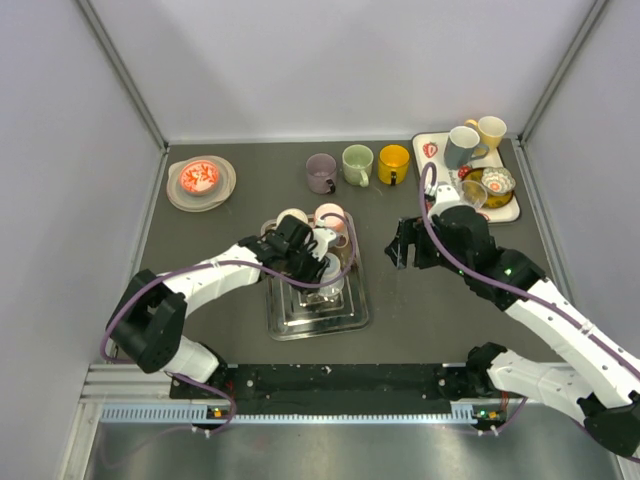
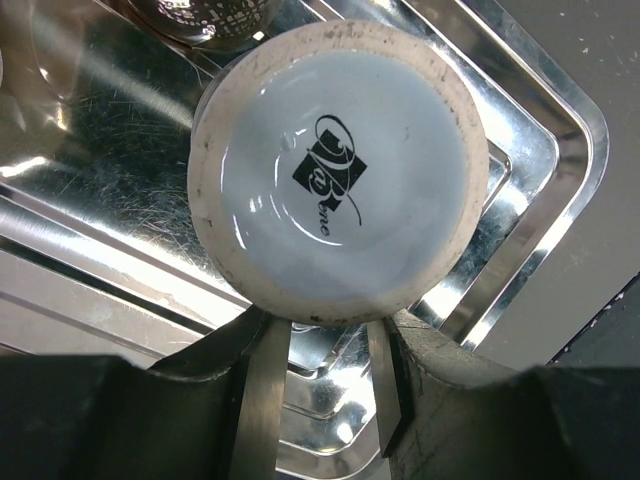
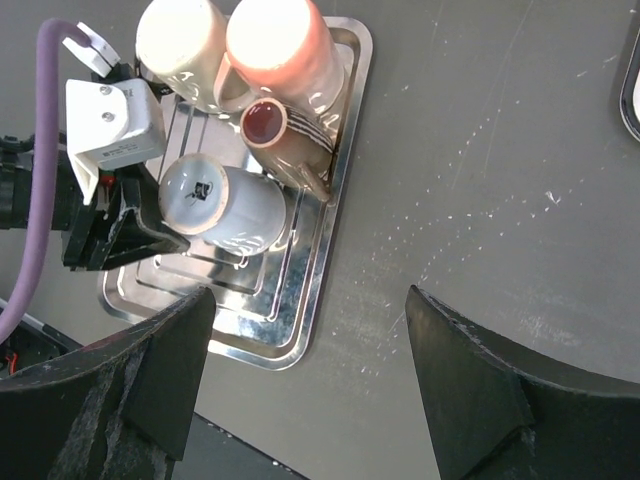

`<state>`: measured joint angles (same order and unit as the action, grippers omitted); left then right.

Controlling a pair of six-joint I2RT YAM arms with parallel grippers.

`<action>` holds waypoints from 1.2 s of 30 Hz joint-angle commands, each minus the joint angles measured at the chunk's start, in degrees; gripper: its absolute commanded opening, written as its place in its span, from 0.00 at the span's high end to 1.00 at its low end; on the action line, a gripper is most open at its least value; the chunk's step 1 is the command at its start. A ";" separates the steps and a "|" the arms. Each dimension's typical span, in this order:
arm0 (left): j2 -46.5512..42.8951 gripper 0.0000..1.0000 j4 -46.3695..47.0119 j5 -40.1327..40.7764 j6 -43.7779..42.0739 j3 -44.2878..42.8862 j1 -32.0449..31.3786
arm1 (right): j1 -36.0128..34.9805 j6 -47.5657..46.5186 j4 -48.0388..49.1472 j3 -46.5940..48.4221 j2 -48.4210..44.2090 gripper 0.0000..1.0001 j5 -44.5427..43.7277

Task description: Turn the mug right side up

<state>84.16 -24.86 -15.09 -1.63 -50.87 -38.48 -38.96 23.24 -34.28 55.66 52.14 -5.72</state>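
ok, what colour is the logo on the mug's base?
Black logo on white mug. Best in left wrist view.

Left arm (image 1: 210, 280) reaches in past the tray's (image 1: 300, 328) left rim, wrist over the tray's far half. Left gripper (image 2: 325, 345) sits low over the tray, jaws narrowed with a slit between. Fingertips (image 2: 262, 350) meet the mug's (image 2: 340, 160) base edge; grip unclear. Right arm (image 1: 545, 305) is bent, wrist right of the tray. Right gripper (image 3: 310, 385) hovers beside the tray's right rim, spread wide, empty.
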 commanded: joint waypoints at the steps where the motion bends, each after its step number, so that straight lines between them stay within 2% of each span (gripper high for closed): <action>1: 0.56 0.60 2.97 0.50 0.05 -2.13 -0.37 | -0.50 0.84 1.06 -0.73 -1.25 0.23 0.53; 4: 0.92 0.65 4.20 -0.20 0.48 -1.34 -0.46 | -0.50 0.84 1.15 -0.99 -1.25 0.23 0.62; 12: 0.66 1.00 5.09 0.15 1.01 -0.28 -0.89 | -0.50 1.01 1.15 -1.34 -1.43 0.23 0.62; 20: -4.44 1.00 2.10 0.59 1.54 0.07 -3.70 | -0.50 1.36 0.89 -1.26 -2.30 0.23 2.11; 25: -10.32 1.00 -2.54 1.64 1.54 0.77 -7.56 | -0.59 1.28 -0.43 -1.25 -2.75 0.23 4.92; 31: -19.81 1.00 -6.08 3.23 5.93 1.30 -10.56 | -0.59 1.63 -0.53 -3.62 -5.29 0.24 8.79; 34: -26.40 1.00 -1.96 1.13 9.79 2.18 -10.65 | -0.59 2.76 2.45 -5.90 -8.80 0.24 11.25; 36: -31.13 1.00 5.50 -0.98 13.22 4.01 -10.65 | -0.50 3.73 4.13 -7.14 -12.04 0.24 12.65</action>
<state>61.87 -32.29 -12.64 5.19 -48.29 -49.12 -38.98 24.80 -34.72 50.37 45.63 2.83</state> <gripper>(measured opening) 0.192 0.763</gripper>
